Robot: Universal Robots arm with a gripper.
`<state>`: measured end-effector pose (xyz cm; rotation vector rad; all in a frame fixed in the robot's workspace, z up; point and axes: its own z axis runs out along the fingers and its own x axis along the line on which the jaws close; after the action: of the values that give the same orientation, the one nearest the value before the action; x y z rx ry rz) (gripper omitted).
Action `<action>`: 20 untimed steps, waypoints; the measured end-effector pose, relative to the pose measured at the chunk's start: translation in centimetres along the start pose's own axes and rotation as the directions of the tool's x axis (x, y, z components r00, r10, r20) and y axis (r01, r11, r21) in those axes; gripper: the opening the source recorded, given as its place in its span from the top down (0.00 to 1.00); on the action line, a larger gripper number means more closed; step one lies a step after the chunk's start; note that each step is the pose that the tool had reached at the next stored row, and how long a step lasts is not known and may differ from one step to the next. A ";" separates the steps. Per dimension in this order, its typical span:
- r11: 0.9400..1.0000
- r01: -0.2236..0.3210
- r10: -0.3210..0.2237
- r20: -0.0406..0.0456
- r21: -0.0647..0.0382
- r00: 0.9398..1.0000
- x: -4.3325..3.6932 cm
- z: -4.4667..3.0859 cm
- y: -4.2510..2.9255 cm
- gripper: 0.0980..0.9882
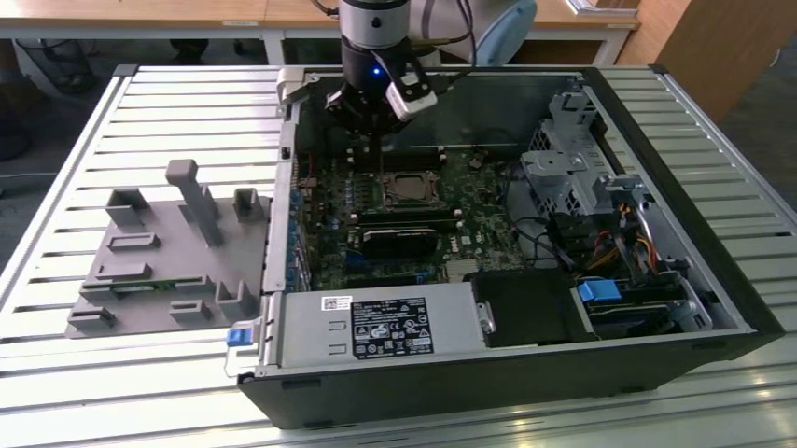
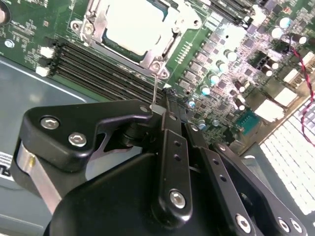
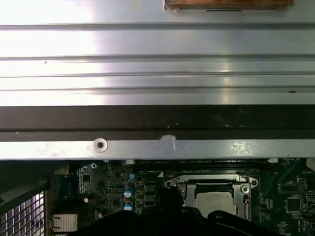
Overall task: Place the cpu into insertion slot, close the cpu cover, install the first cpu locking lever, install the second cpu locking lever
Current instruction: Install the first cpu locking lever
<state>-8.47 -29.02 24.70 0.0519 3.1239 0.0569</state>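
**Chip seated, lever pinched**

The cpu [image 2: 132,24] lies in the insertion slot [image 2: 157,65], with the cpu cover [image 2: 96,22] down around its pale face. A thin locking lever [image 2: 155,87] (a bare wire rod) runs from the slot's corner into the gripper [image 2: 158,109], which is clenched on it. Around them is the green board [image 2: 29,24], inside the computer case [image 1: 498,392].

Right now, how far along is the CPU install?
The cpu sits in the insertion slot with the cpu cover down over it. The gripper pinches a thin locking lever standing up beside it, not yet latched. The other lever's state is unclear.
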 end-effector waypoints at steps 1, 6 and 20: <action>1.000 0.000 0.000 0.000 0.000 1.000 -0.11 0.05 0.00 0.99; 1.000 0.000 0.000 0.000 0.000 1.000 -1.45 0.27 0.04 0.99; 0.999 -0.001 0.001 -0.001 -0.034 1.000 -3.42 1.25 0.07 0.99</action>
<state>-5.03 -29.02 23.51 0.0524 3.1232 0.1101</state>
